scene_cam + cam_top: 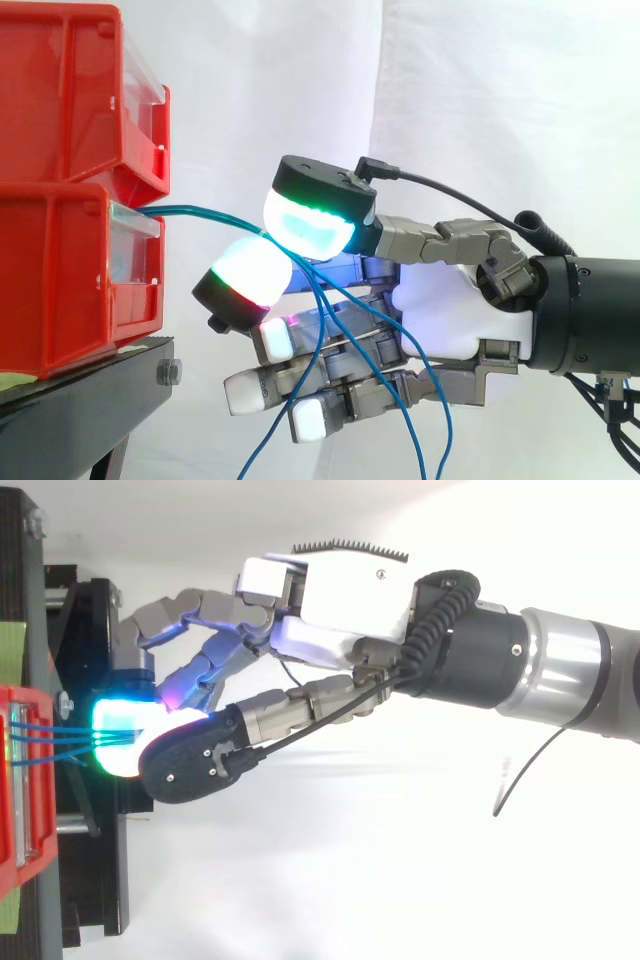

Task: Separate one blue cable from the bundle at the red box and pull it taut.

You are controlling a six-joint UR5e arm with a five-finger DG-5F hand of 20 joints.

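the hand (440,310) pinches blue cables (190,211) between two pads (300,225), just off the box's (60,280) front edge. loose lengths hang clear of the box.

Side camera: close, level with the stacked red plastic bins (60,150) on the black metal stand (70,400), looking across; hand (450,310) enters from right. Top camera: close overhead, facing down. Shared: bin fronts, thin blue cables (200,211), hand.

Lower ends of the blue cables (200,212) cut off at the bottom edge, held stretch hidden between the robot hand's (450,310) pads (300,225), number pinched unclear, red bins (60,270) cropped at left.
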